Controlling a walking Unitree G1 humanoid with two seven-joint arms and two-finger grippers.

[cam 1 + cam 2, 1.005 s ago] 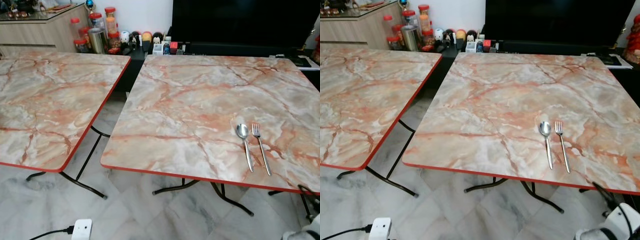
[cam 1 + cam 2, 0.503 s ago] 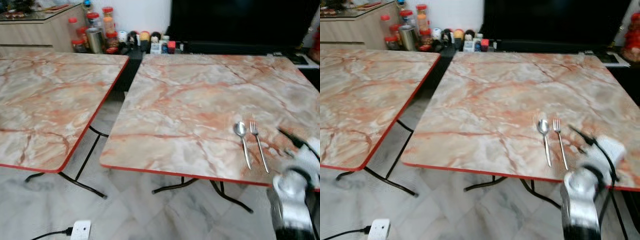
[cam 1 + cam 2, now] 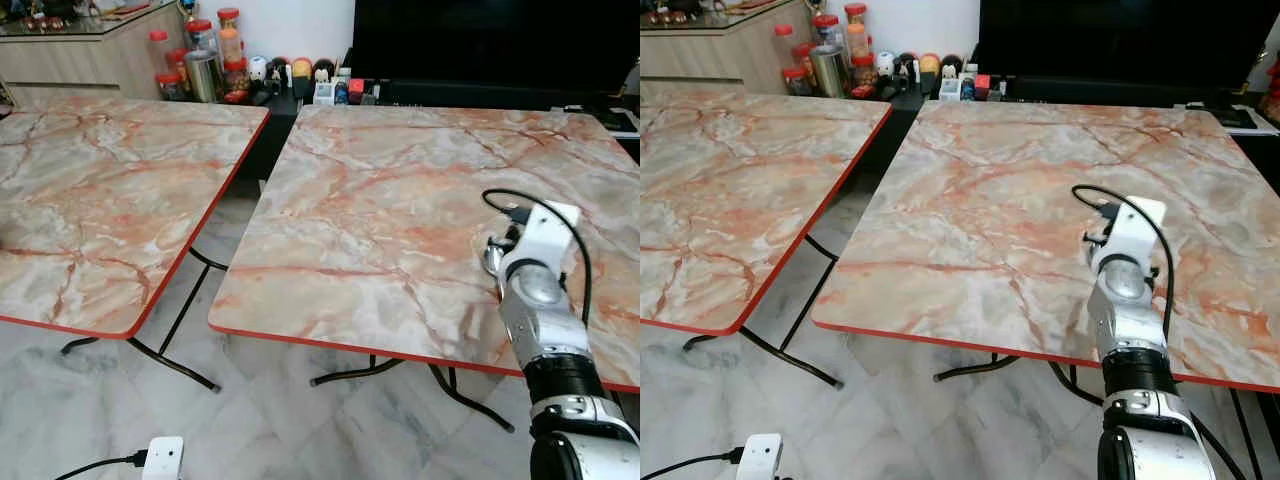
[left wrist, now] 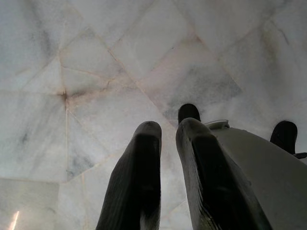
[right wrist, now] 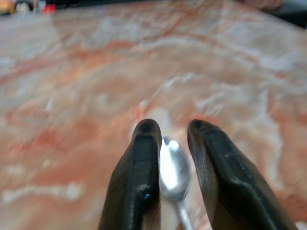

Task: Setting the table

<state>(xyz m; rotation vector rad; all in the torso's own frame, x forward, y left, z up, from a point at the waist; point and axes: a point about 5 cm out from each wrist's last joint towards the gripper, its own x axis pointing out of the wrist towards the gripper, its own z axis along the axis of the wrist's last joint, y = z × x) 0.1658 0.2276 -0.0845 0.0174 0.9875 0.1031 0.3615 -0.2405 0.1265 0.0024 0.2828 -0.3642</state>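
- right gripper [image 5: 173, 132] – two black fingers [image 5: 139, 182] spread a little, spoon [image 5: 173, 167] bowl sitting in the gap btwn them, seen thru the right wrist view. can't tell if the pads touch the metal; gap's wider than the bowl.
- spoon lies flat on the marble-look table [image 3: 380, 200], bowl toward the far side, handle running back under the gripper. shiny, a bit blurred.
- in the head views the right arm [image 3: 540, 320] reaches up from the lower right over the table's near right part; white wrist block [image 3: 545, 235] w/ a black cable [image 3: 530, 200] looping over it. a bit of spoon bowl peeks out just left of the wrist.
- fork – hidden behind the arm, can't place it.
- left gripper [image 4: 165, 129] – hangs idle, pointing down at the pale marble floor [image 4: 96, 72]; fingers close together w/ a narrow slit btwn them, nothing held.
- table has a red edge [image 3: 350, 342] and black folding legs; second matching table [image 3: 100, 200] stands just beside it on the left, a gap btwn the two.
- far back: jars and small items [image 3: 215, 60] by a wooden cabinet [image 3: 90, 55], big dark tv screen [image 3: 490, 40] behind the right table.
- floor near left: white plug box [image 3: 163, 457] w/ black cord.
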